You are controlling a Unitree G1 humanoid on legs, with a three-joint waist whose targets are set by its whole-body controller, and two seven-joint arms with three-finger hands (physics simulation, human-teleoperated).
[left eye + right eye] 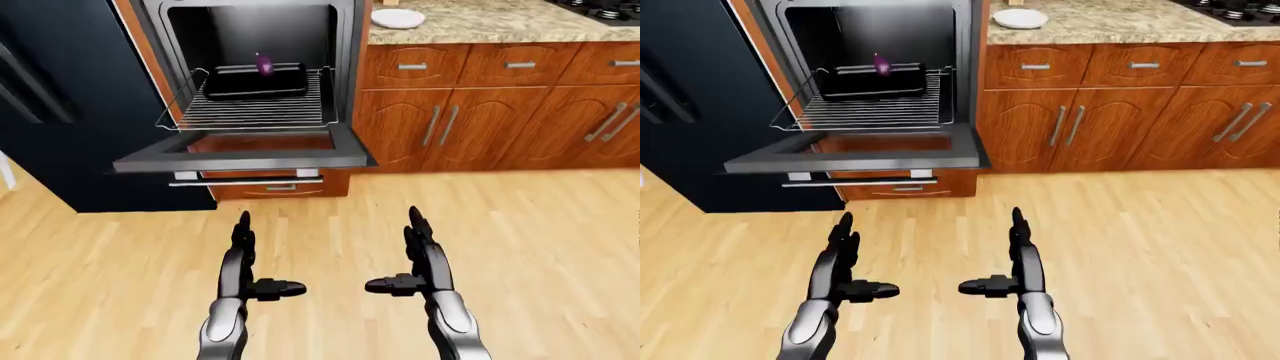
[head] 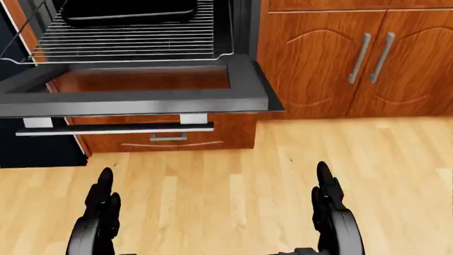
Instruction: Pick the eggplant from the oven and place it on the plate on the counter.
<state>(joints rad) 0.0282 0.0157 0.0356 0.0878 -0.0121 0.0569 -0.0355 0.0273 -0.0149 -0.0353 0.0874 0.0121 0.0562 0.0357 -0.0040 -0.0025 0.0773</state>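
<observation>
A small purple eggplant [image 1: 264,65] sits on a black baking tray [image 1: 255,82] on the pulled-out wire rack [image 1: 250,109] of the open oven, at the top left of the left-eye view. The oven door [image 1: 240,154] hangs open and level below the rack. A white plate [image 1: 397,18] lies on the granite counter [image 1: 500,22] to the right of the oven. My left hand [image 1: 245,259] and right hand [image 1: 415,255] are both open and empty, held out low over the wooden floor, well short of the oven.
A black fridge [image 1: 60,105] stands left of the oven. Wooden drawers and cabinet doors [image 1: 500,105] run under the counter to the right. A black stove [image 1: 605,9] shows at the top right. Wooden floor [image 1: 540,255] spreads between me and the cabinets.
</observation>
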